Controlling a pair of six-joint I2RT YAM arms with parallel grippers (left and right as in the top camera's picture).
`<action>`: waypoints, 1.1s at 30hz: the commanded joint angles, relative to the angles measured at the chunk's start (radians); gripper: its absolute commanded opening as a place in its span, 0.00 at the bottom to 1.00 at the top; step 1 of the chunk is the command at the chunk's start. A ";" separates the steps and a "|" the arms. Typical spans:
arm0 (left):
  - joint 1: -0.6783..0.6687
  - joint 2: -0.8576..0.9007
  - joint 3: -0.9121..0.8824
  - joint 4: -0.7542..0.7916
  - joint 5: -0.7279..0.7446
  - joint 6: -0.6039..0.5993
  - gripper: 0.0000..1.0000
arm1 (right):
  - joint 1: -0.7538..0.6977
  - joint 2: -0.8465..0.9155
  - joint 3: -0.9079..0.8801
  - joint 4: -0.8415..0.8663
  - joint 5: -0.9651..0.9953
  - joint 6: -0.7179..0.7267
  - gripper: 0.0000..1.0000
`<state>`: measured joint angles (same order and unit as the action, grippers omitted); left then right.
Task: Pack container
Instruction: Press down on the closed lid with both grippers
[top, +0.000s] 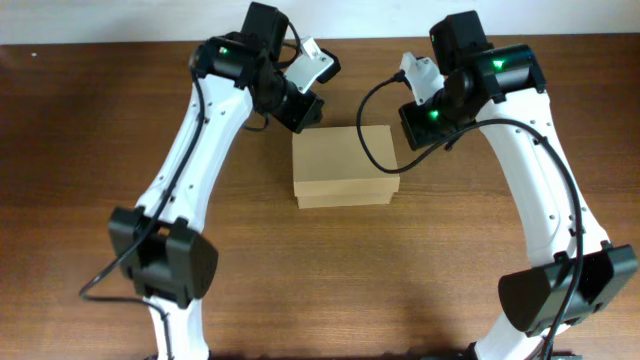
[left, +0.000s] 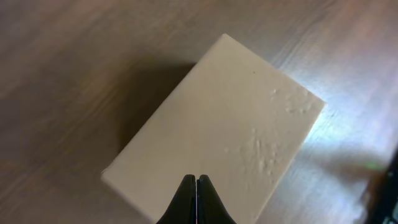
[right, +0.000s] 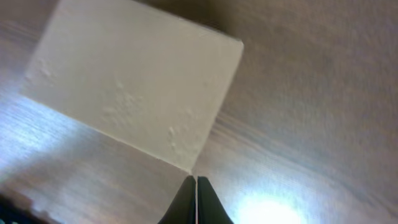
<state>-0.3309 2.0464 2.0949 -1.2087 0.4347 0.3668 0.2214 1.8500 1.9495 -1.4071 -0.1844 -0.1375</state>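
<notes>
A rectangular tan cardboard box, lid down and matte top faintly dimpled, sits mid-way across the brown wood-grain table. The left gripper and the right gripper are both clenched empty, with their tips above the box's edges.
</notes>
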 joint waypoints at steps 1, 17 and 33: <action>0.005 -0.071 -0.113 0.025 -0.141 -0.026 0.02 | 0.002 -0.021 -0.053 -0.027 0.043 0.016 0.04; -0.031 -0.248 -0.491 0.222 -0.177 -0.067 0.02 | 0.009 -0.021 -0.246 0.098 0.024 0.023 0.04; -0.056 -0.240 -0.552 0.233 -0.193 -0.073 0.02 | 0.068 -0.016 -0.289 0.176 0.010 0.021 0.04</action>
<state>-0.3862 1.8370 1.5684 -0.9802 0.2497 0.3099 0.2745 1.8484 1.6657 -1.2377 -0.1627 -0.1272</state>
